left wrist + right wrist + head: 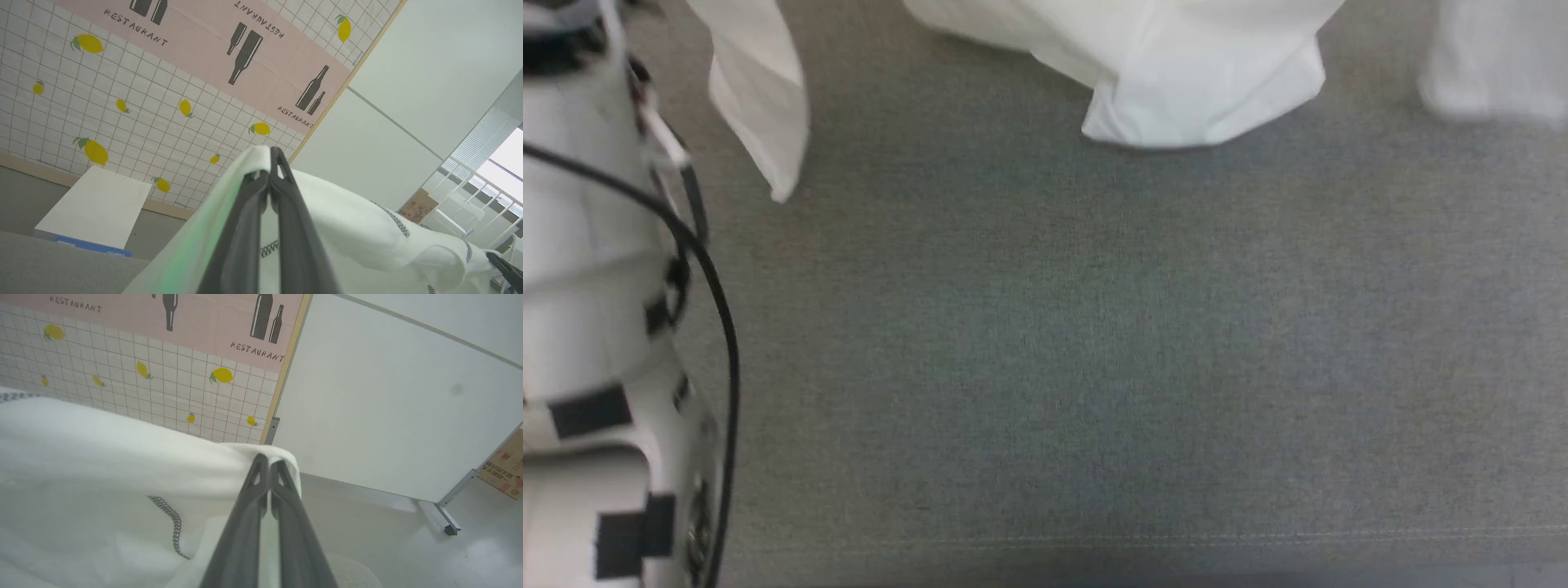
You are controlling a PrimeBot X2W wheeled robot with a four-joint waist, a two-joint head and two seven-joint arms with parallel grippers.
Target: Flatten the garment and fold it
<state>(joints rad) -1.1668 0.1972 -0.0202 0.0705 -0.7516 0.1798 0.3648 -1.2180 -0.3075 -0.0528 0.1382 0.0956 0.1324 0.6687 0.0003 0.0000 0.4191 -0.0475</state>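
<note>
Dark fingers of the left gripper (pixel 270 163) press together on an edge of the garment (pixel 1176 73); the right gripper (pixel 269 465) pinches another edge. Cloth spans between them, long axis nine to three, hanging at twelve o'clock over the grey cloth surface (pixel 1094 367); lemon-tiled wall (pixel 122 122) beyond

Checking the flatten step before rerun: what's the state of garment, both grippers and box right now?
garment: held up by both grippers, bunched and hanging; not flat, not folded.
left gripper: shut on the garment, fabric draped over its tips.
right gripper: shut on a garment edge.
white box: lying flat, apart from garment and grippers.
</note>
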